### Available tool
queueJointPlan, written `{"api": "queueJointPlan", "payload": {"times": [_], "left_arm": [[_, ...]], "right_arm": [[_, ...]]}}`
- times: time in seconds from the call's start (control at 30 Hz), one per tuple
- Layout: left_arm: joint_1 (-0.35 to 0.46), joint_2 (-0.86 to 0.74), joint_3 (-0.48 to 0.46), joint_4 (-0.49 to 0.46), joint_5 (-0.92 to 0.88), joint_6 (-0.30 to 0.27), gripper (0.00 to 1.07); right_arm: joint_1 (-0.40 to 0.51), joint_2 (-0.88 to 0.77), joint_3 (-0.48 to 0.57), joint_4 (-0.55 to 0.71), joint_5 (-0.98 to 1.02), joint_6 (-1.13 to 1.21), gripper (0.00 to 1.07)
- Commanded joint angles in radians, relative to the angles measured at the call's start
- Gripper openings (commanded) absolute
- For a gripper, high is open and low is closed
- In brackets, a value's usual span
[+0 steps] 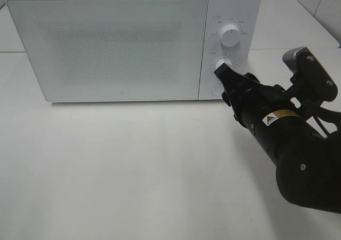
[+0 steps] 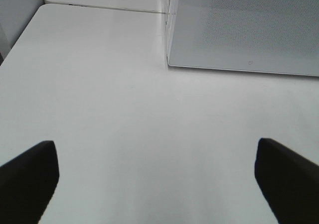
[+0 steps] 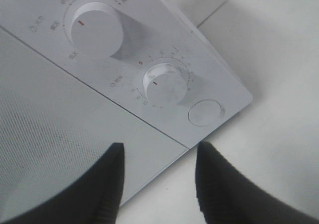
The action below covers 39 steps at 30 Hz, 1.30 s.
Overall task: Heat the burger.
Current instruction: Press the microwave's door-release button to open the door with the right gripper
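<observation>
The burger is out of view. A white microwave stands at the back of the table with its door shut. My right gripper is at its control panel, just below the lower knob. In the right wrist view my right gripper is open, with nothing between its black fingers. The lower knob lies just beyond the tips, the upper knob farther off. My left gripper is wide open over bare table, in front of the microwave's left corner.
A round button sits under the lower knob, also visible as the round button in the right wrist view. The upper knob is above. The white table spreads in front of the microwave, and its left edge shows.
</observation>
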Motion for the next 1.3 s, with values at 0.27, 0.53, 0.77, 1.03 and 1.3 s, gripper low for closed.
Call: {"api": "queueJointPlan", "payload": {"times": [0.27,0.53,0.77,1.03,1.3], "left_arm": [[-0.006,-0.014,0.003,-0.008,0.003,-0.004,1.0],[-0.006,-0.014,0.003,-0.008,0.003,-0.004,1.0],[-0.006,-0.014,0.003,-0.008,0.003,-0.004,1.0],[-0.006,-0.014,0.003,-0.008,0.003,-0.004,1.0],[-0.006,-0.014,0.003,-0.008,0.003,-0.003,1.0]], "right_arm": [[0.002,-0.002,0.002,-0.003,0.064,0.516,0.17],[0.002,-0.002,0.002,-0.001,0.101,0.613,0.0],[-0.005,-0.002,0.002,0.002,0.103,0.659,0.0],[-0.03,0.043,-0.029,0.008,0.115,0.654,0.0],[-0.089,0.131,-0.113,-0.014,0.137,0.673,0.0]]}}
